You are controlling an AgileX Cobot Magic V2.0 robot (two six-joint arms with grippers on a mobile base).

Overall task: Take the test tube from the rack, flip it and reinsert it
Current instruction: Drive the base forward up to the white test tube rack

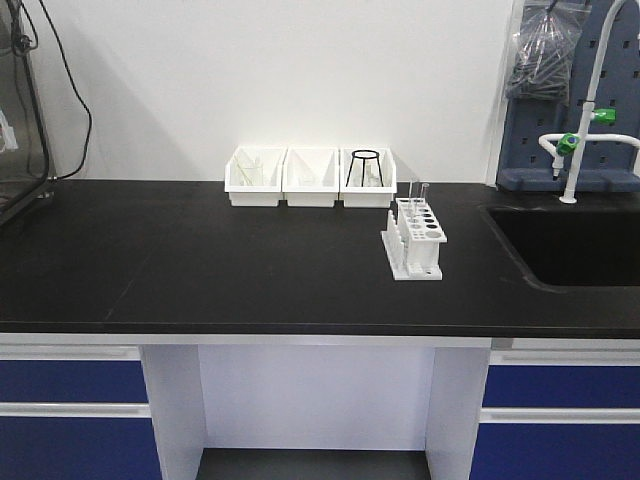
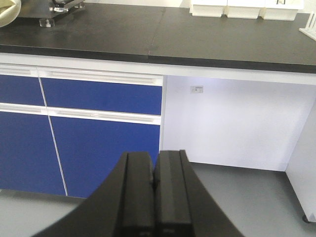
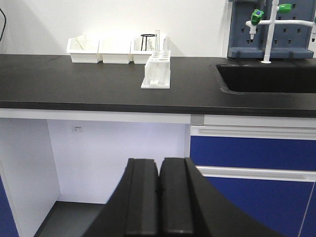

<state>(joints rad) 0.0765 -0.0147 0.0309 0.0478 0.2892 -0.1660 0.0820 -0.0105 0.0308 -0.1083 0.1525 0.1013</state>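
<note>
The white rack stands on the black counter, right of centre, and also shows in the right wrist view. Two clear test tubes stand upright at its far end; they also show in the right wrist view. My left gripper is shut and empty, held in front of the counter, just above the level of its top. My right gripper is shut and empty, held in front of the counter, a little above the level of its top. Neither gripper shows in the front view.
Three white bins stand in a row at the back; the right one holds a black wire stand. A sink with a white tap is at the right. Equipment stands at the far left.
</note>
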